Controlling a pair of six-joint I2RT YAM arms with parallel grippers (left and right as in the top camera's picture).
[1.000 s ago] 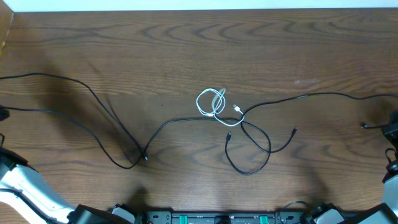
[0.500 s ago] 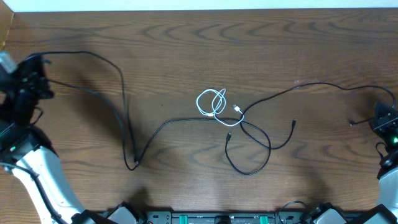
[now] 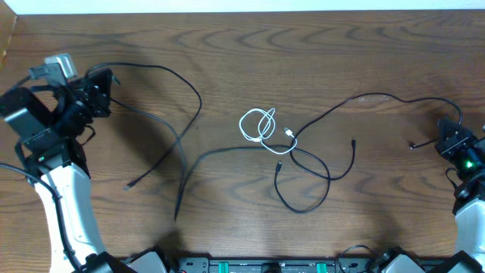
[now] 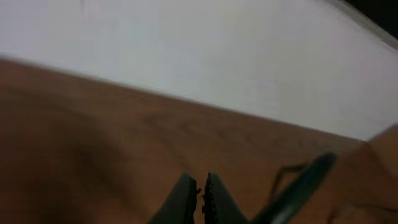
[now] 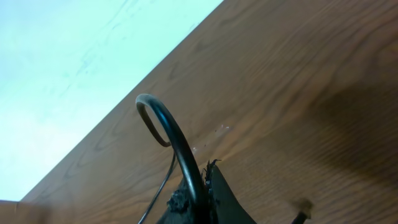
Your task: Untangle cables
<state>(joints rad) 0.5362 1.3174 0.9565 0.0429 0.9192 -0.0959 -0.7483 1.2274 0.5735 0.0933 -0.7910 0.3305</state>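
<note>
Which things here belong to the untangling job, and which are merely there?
Belong to the job:
- black cord
- white cord, crossing it mid-table
- left hand and right hand, each apparently holding the black cord

Merely there:
- wooden table
- white strip beyond its far edge

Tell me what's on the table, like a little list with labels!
table: brown wooden table
middle: short white cord, coiled and tangled with the long thin black cord
left side: left gripper shut on the long thin black cord
right side: right gripper shut on the long thin black cord
tangle: not yet undone
</note>
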